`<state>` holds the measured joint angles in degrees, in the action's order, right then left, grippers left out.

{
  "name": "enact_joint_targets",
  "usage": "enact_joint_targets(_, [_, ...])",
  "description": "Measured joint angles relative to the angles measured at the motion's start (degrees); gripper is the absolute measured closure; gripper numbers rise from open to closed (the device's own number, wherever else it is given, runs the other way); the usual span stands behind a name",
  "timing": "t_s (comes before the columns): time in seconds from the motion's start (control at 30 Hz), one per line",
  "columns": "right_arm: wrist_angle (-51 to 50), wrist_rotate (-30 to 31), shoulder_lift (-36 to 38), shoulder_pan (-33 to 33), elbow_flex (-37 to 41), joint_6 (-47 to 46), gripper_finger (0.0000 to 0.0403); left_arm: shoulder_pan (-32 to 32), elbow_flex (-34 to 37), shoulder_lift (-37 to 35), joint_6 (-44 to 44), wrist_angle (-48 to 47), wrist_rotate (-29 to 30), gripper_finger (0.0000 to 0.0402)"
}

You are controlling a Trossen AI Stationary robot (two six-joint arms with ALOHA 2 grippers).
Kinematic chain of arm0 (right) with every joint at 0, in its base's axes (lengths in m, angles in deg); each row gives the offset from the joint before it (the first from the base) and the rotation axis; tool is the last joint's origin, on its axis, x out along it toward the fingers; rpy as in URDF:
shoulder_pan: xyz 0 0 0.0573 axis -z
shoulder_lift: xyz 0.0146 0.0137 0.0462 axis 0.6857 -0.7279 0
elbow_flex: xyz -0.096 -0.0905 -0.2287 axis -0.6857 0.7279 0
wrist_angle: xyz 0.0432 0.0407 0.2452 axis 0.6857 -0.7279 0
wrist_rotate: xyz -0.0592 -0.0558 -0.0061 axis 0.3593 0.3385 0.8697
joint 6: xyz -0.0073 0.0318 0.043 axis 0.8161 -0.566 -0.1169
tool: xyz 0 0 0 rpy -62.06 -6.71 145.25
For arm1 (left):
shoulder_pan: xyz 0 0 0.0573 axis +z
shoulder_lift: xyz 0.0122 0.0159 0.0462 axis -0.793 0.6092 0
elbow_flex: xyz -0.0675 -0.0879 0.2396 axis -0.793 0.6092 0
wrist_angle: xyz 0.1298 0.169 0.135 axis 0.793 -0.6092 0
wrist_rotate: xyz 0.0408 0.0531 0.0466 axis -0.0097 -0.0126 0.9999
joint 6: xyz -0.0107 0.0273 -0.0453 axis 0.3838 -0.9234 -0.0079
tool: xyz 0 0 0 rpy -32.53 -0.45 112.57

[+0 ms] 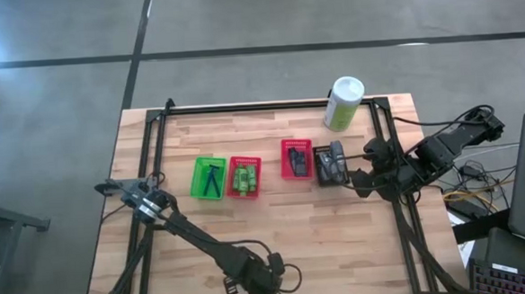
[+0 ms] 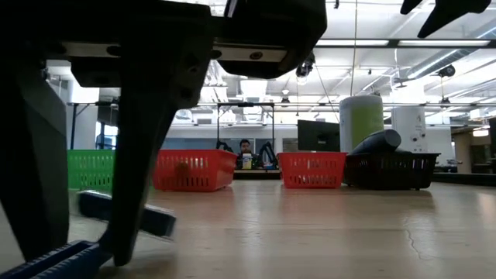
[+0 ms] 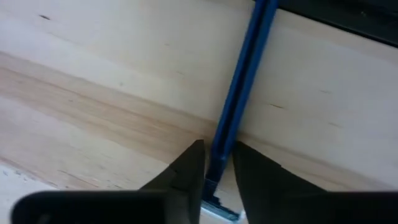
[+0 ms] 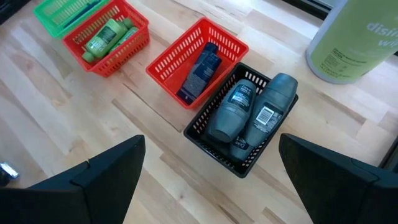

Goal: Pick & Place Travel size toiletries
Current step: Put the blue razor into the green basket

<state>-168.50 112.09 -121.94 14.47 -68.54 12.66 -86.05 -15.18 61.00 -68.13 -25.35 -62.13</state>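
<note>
Left gripper (image 3: pixel 216 163): you're clamping it on a blue-handled razor (image 3: pixel 239 93) lying on the table (image 1: pixel 339 242), in front of the baskets.
Right gripper (image 4: pixel 208 165): you're hovering it, jaws wide apart, above the black basket (image 4: pixel 214 140) holding grey containers (image 4: pixel 231 111).

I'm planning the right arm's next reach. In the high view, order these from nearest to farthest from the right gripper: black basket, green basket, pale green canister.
1. Black basket, just to the left of the right gripper.
2. Pale green canister, at the table's far edge.
3. Green basket, well off toward the left arm's side.
</note>
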Motion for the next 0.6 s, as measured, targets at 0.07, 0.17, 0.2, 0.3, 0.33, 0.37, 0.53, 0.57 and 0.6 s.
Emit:
enact_joint_targets(0.07, [0.01, 0.0, 0.0, 0.0, 0.14, -0.06, 0.0035, 0.0, 0.0, 0.0, 0.03, -0.03, -0.54, 0.0329])
enact_joint_targets(0.17, [-0.01, 0.0, 0.0, 0.0, 0.25, -0.13, 0.0035, 0.0, 0.0, 0.0, 0.22, -0.02, -0.94, 0.0354])
enact_joint_targets(0.2, [-0.03, 0.0, 0.0, 0.0, 0.27, -0.13, 0.0035, 0.02, 0.0, 0.0, 0.31, 0.01, -0.96, 0.036])
enact_joint_targets(0.3, [-0.05, 0.0, 0.0, 0.0, 0.38, -0.13, 0.0035, 0.02, 0.0, 0.0, 0.99, 0.03, -0.88, 0.037])
enact_joint_targets(0.33, [-0.01, 0.0, 0.0, 0.0, 0.39, -0.13, 0.0035, 0.01, 0.0, 0.0, 1.63, 0.06, -0.41, 0.0371])
enact_joint_targets(0.37, [0.0, 0.0, 0.0, 0.0, 0.45, -0.14, 0.0035, 0.0, 0.0, 0.0, 2.3, 0.12, 0.35, 0.0371])
enact_joint_targets(0.53, [-0.02, -0.01, 0.0, 0.0, 0.47, -0.14, 0.0035, 0.04, -0.77, -0.89, 7.32, -3.88, 2.14, 0.0369])
enact_joint_targets(0.57, [-0.03, 0.0, 0.0, 0.0, 0.47, -0.15, 0.0035, 0.05, -0.84, -1.59, 8.78, -4.8, 2.32, 0.0371])
enact_joint_targets(0.6, [-0.03, 0.0, 0.0, 0.0, 0.47, -0.13, 0.0035, 0.13, -0.88, -2.4, 10.47, -6.08, 2.78, 0.0373])
